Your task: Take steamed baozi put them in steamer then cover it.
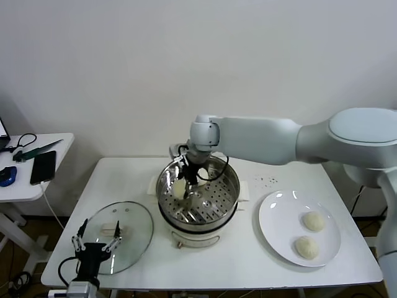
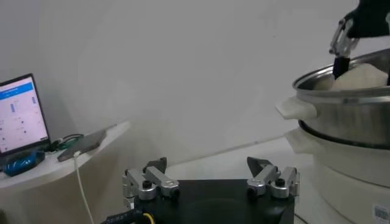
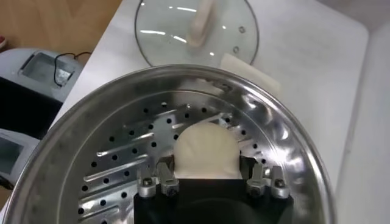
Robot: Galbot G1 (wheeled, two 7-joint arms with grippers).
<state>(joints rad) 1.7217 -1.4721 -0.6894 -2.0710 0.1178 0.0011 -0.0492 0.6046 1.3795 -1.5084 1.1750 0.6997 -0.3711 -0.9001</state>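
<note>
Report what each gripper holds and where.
Right gripper clamps a cream-white round dough bun by its sides, inside the shiny steel steamer pot. Left gripper holds nothing.

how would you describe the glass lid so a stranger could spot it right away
Start at the steel steamer in the middle of the white table, then look to its left. The glass lid lies flat there by the left gripper; it is clear with a white handle, unlike the opaque white plate.

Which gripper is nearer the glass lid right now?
Left. The left gripper hovers open over the near edge of the glass lid on the table. The right gripper is off inside the steamer, shut on a baozi.
</note>
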